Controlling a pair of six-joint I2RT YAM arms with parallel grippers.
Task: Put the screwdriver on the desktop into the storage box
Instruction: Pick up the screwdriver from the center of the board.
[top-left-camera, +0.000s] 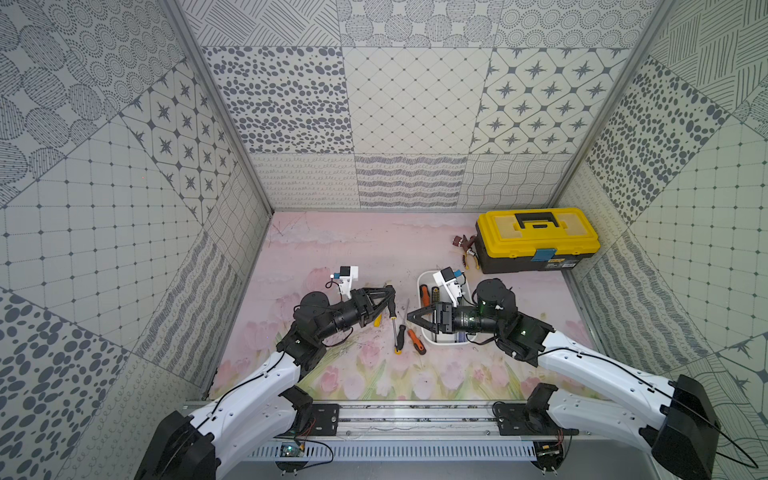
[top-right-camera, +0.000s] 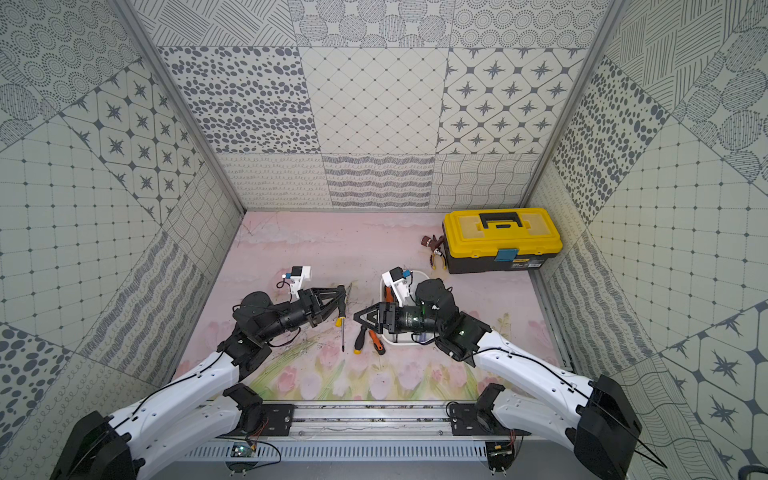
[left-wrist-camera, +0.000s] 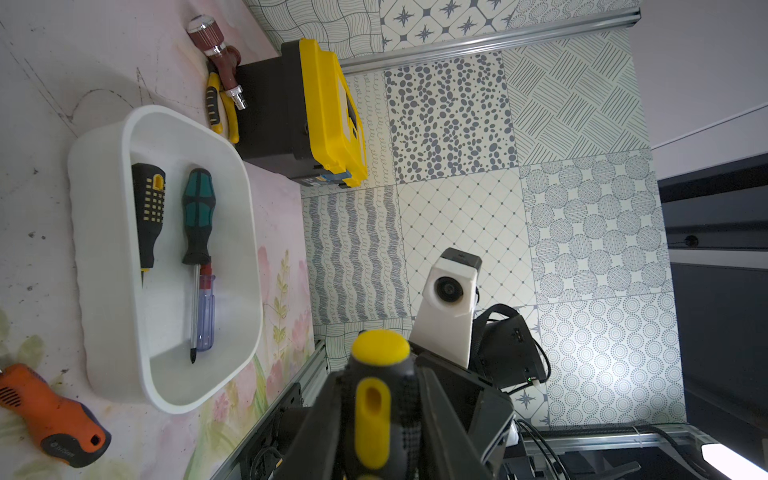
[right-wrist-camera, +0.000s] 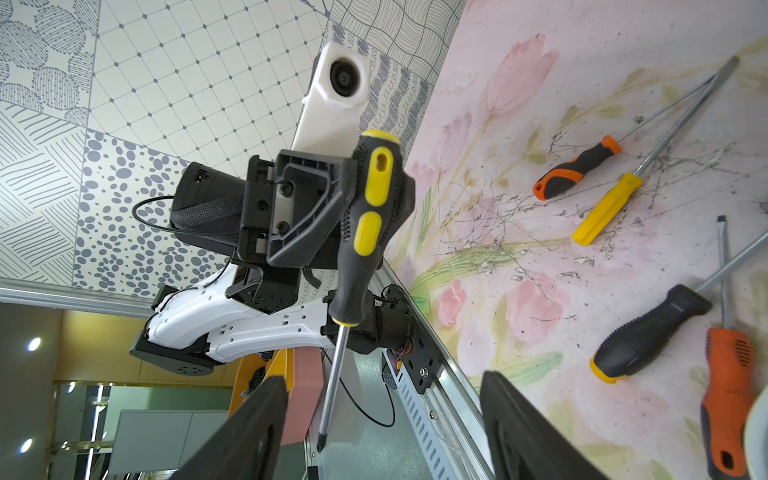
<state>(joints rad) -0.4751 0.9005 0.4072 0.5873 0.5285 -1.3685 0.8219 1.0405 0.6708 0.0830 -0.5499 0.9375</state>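
OK, nearest: loose drivers (top-left-camera: 417, 341) on worktop (top-left-camera: 353, 249), just left of storage box (left-wrist-camera: 99, 249). Then screwdriver (right-wrist-camera: 365, 224), up off worktop further left of box, left hand (top-right-camera: 343, 293) clamped on its handle; right hand (top-left-camera: 410, 316) wide open, empty, by box's left rim. Prob. light, stiff; rubbery handle grips best, steel shaft slippery.

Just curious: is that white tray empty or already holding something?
Not empty: the left wrist view shows at least three screwdrivers lying in the storage box.

I count at least eight screwdrivers (right-wrist-camera: 648, 332), one white storage box (left-wrist-camera: 104, 249), one yellow-lidded toolbox (top-left-camera: 536, 237), one pair of pliers (left-wrist-camera: 214, 104), one brown valve (left-wrist-camera: 220, 58)
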